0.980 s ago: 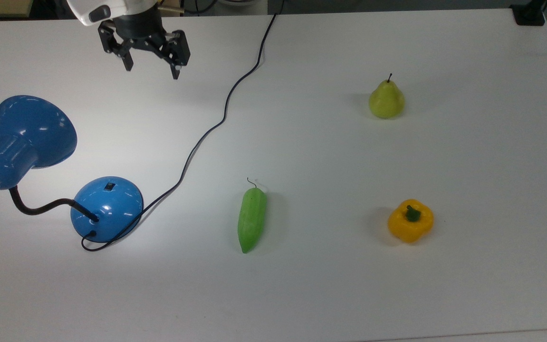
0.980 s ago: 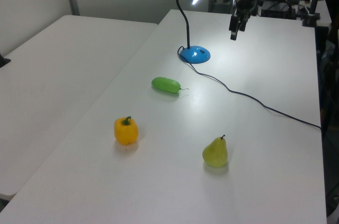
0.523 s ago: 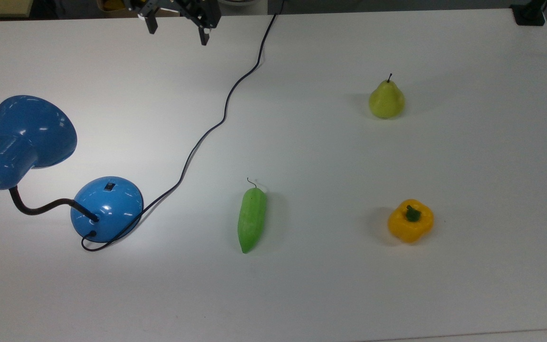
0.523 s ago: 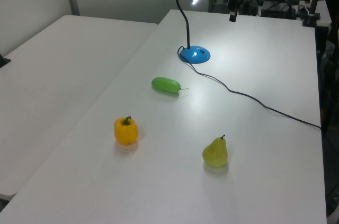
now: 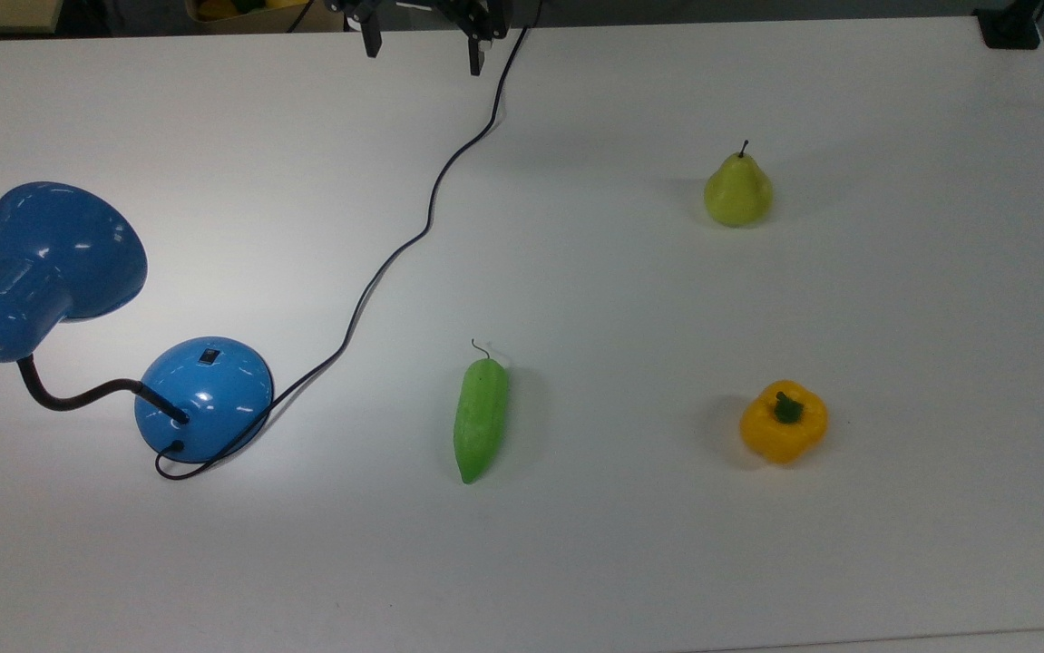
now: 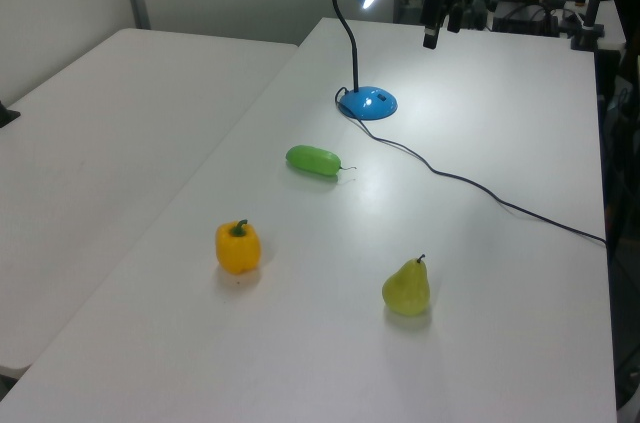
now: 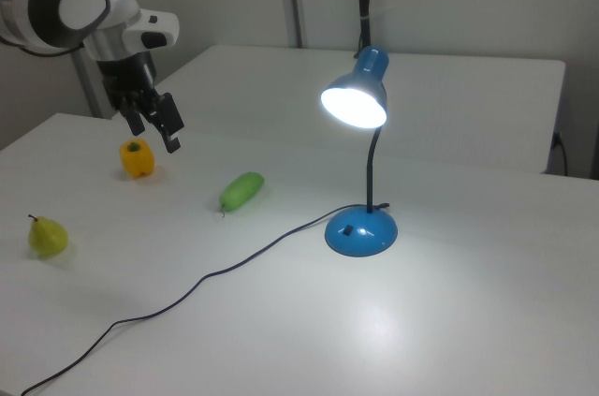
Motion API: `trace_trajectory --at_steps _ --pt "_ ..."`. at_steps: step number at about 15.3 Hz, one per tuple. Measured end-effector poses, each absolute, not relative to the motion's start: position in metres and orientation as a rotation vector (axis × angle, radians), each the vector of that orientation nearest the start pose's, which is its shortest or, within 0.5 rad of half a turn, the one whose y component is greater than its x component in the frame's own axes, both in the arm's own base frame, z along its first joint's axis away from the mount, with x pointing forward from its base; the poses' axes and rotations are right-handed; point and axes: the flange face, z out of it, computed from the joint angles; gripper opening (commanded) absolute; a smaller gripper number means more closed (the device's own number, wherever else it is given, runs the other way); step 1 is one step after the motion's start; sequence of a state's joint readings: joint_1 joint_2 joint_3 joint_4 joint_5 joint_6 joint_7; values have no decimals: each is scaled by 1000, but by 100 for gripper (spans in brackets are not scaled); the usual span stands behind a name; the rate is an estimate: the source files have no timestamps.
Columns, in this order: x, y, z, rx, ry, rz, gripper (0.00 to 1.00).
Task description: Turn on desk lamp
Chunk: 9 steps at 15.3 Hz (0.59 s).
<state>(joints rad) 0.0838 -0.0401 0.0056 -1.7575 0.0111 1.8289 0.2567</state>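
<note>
The desk lamp (image 7: pixel 360 148) is lit, glowing white from its glossy blue bell shade. Black bendy neck rises from the round domed base, small black switch on top, black cord trailing across the white surface (image 7: pixel 449 321).

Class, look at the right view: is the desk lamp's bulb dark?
No. In the right view the desk lamp glows bright white inside its shade and throws light on the table below.
</note>
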Motion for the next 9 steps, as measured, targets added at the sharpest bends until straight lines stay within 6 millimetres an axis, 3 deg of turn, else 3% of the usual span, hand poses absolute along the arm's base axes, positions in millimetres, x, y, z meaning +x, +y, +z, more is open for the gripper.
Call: trace_trajectory --at_steps 9 --pt "570 44 571 -3117 -184 -204 100"
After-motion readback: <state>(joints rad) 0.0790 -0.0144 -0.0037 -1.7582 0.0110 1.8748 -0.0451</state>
